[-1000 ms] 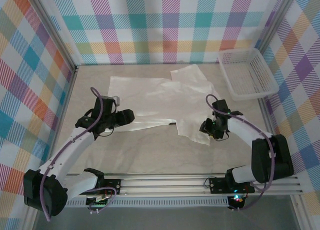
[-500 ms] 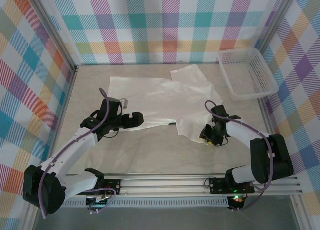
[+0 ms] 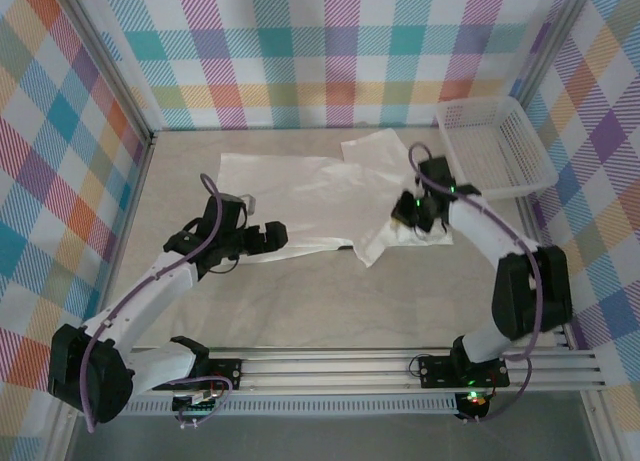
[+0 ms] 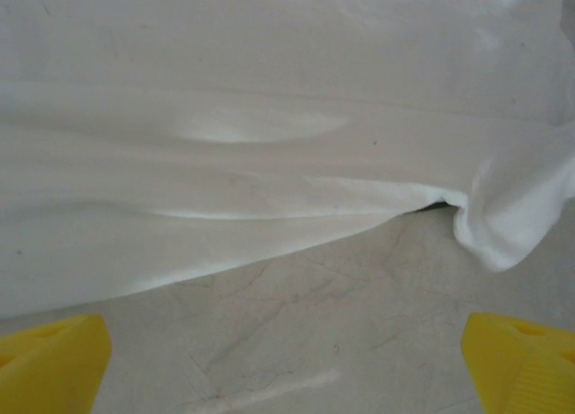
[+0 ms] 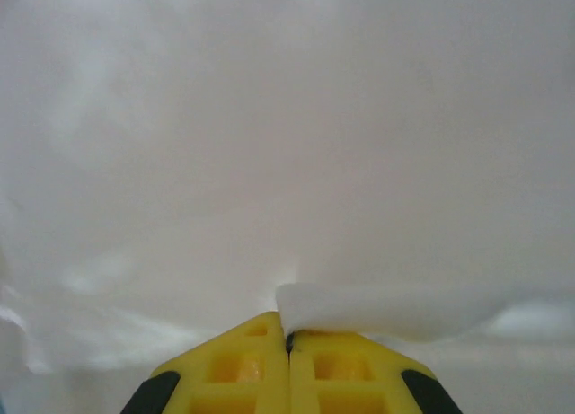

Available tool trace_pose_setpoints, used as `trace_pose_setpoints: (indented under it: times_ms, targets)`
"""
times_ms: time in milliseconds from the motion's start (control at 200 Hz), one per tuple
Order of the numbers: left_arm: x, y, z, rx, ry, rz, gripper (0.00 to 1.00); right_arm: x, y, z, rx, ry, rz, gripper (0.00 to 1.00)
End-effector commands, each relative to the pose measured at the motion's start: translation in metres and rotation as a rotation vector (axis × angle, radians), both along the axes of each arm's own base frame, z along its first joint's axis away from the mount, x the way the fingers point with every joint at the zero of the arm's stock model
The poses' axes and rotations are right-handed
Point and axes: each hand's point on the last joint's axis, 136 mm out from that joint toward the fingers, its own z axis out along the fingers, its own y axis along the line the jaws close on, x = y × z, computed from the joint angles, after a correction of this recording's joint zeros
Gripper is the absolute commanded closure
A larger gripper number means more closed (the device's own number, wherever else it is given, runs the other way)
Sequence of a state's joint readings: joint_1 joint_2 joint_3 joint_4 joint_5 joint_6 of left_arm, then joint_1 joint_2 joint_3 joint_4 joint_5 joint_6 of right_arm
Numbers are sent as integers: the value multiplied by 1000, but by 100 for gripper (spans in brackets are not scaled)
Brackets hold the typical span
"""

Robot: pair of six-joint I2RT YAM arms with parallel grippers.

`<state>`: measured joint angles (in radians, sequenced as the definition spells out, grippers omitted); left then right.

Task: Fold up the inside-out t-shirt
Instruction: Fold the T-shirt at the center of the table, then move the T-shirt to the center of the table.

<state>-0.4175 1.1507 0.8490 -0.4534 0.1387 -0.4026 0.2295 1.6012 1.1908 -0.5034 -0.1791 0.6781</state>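
Note:
The inside-out t-shirt point(image 3: 320, 196) lies spread on the table, white and thin, with its near right part folded back over itself. My right gripper point(image 3: 408, 213) is shut on the t-shirt's edge above the cloth; the right wrist view shows a fold of white cloth point(image 5: 359, 308) pinched between the yellow fingers point(image 5: 243, 365). My left gripper point(image 3: 275, 238) stands open at the shirt's near left hem. In the left wrist view the hem point(image 4: 225, 252) runs just beyond the wide-apart yellow fingertips point(image 4: 54, 360), with bare table between them.
A white mesh basket point(image 3: 495, 146) stands at the back right, close to the right arm. Plaid walls close in the table point(image 3: 300, 311) on three sides. The rail with the arm bases runs along the near edge.
The right gripper closed on the shirt's near right corner and carried it up and back over the shirt. The left gripper moved slightly right by the hem and opened wide.

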Motion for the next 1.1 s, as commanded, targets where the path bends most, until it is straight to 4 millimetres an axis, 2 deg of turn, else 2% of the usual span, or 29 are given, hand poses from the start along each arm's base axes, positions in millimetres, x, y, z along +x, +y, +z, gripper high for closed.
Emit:
trace_pose_setpoints:
  times_ms: [0, 40, 80, 135, 215, 245, 290, 320, 375, 425, 455, 570, 665, 750, 860, 945, 1095]
  targets:
    - [15, -1, 15, 27, -45, 18, 0, 62, -31, -7, 6, -16, -161, 90]
    - [19, -1, 17, 34, -50, 20, 0, 76, -36, -11, 26, 4, -173, 73]
    - [22, -1, 16, 44, -50, 20, 0, 83, -37, -13, 32, 25, -159, 64]
    - [25, 2, 11, 69, -33, 33, 0, 83, -35, -8, 25, 20, -125, 59]
    - [32, 14, -2, 119, 6, 85, 0, 66, -45, -8, -22, -13, -123, 57]
    - [35, 20, -9, 133, 31, 116, 1, 56, -52, -12, -50, -14, -133, 58]
    - [43, 27, -19, 140, 66, 152, 10, 40, -62, -21, -78, -7, -150, 65]
    - [49, 32, -25, 143, 87, 175, 22, 31, -68, -28, -87, 0, -158, 72]
    - [61, 45, -39, 160, 121, 227, 56, 18, -76, -42, -106, 15, -160, 86]
    - [74, 57, -53, 183, 154, 277, 85, 9, -83, -54, -138, 36, -165, 94]
    - [82, 66, -62, 201, 181, 309, 99, 8, -88, -60, -161, 45, -169, 97]
    - [109, 88, -103, 244, 312, 361, 100, 9, -104, -85, -193, 95, -195, 100]
    - [113, 98, -132, 249, 401, 398, 100, 6, -105, -101, -119, 159, -213, 100]
    - [99, 109, -147, 240, 459, 462, 100, -5, -108, -110, -113, 192, -215, 100]
    - [60, 122, -163, 267, 549, 523, 100, -35, -115, -120, -131, 273, -229, 100]
    - [21, 127, -168, 281, 607, 544, 100, -72, -114, -126, -101, 358, -254, 100]
    - [-49, 128, -159, 204, 616, 609, 100, -145, -110, -131, -84, 441, -269, 99]
